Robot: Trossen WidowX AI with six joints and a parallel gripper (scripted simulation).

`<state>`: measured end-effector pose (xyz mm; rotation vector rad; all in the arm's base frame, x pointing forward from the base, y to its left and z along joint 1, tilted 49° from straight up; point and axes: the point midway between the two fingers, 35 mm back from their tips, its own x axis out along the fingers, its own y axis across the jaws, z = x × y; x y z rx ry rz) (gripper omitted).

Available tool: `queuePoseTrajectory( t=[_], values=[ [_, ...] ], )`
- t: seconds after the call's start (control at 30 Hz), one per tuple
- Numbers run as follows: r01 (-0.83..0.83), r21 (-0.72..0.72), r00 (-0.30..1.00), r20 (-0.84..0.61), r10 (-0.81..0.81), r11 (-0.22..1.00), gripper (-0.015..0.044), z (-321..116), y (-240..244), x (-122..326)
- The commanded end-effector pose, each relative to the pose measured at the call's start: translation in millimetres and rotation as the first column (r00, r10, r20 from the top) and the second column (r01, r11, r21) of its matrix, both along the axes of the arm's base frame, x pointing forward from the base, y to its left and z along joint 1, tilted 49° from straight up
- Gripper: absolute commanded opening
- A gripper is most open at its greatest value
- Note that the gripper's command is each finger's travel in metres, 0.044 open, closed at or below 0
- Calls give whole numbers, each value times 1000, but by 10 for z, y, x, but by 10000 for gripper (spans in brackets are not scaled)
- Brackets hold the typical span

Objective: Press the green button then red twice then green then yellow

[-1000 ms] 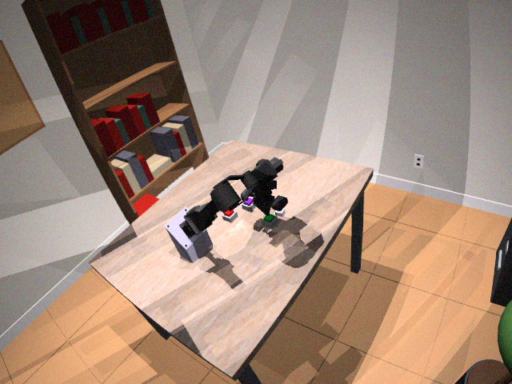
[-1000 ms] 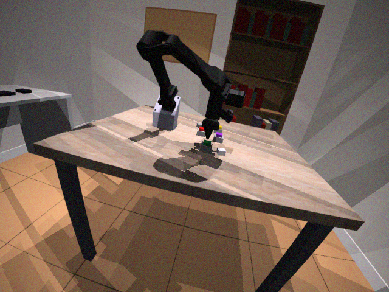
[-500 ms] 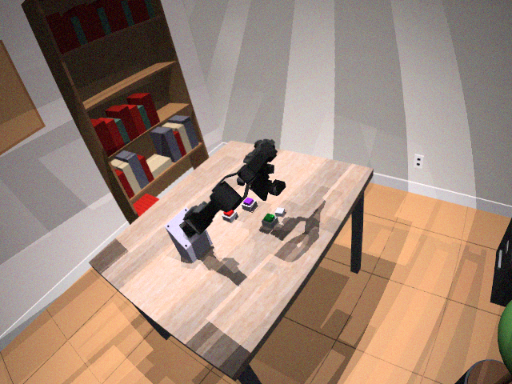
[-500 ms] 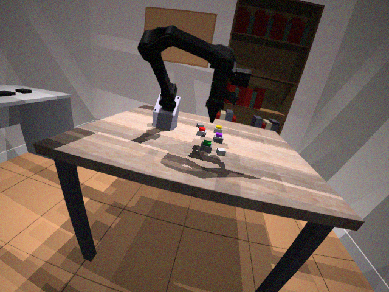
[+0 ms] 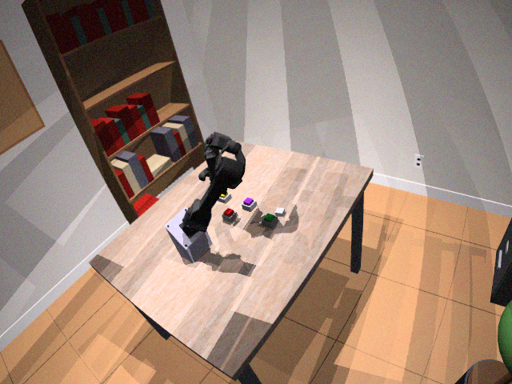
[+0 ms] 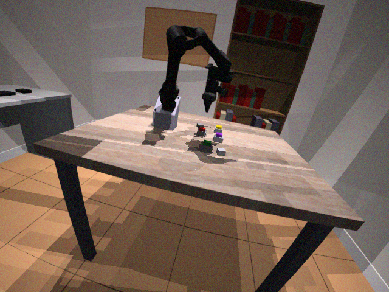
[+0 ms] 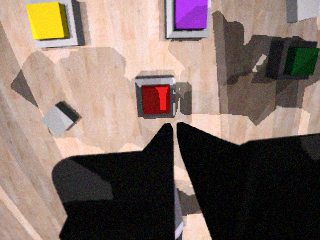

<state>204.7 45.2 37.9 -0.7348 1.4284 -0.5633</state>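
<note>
Hanging high over the red button (image 7: pixel 156 99), the gripper (image 7: pixel 174 131) has its two fingers shut tight together, with nothing between them. They make one narrow point, good for poking.

The red button sits in a small grey frame on the wooden table (image 6: pixel 257 185). The landmark here is that red button. In the wrist view the purple button (image 7: pixel 190 14) is beyond it, the yellow button (image 7: pixel 46 20) is beyond it and off to the left, and the green button (image 7: pixel 301 60) is off to the right in shadow. A small grey block (image 7: pixel 58 119) lies just to the left of the red button, and a white block (image 5: pixel 279 211) sits past the green one.

The button looks hard and flat on top. It likely sinks when pushed and pops back up. No need to grab it. The tip should come straight down on the middle of the red cap, and stay away from the grey block.

The table looks smooth and firm. A bookshelf (image 6: pixel 270 59) stands behind it, on an orange tiled floor.
</note>
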Motion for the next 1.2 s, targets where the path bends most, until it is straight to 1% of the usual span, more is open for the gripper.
queuePoseTrajectory(
  t=[0.0,0.07,0.2,1.17],
  values=[
    [21,-4,1000,12,-21,1000,20,-74,20,-75],
    [20,-3,1000,12,-20,1000,20,-149,-53,-57],
    [21,-6,1000,13,-20,1000,20,-467,-425,-29],
    [21,-9,1000,14,-21,1000,20,-697,-693,-8]
  ],
)
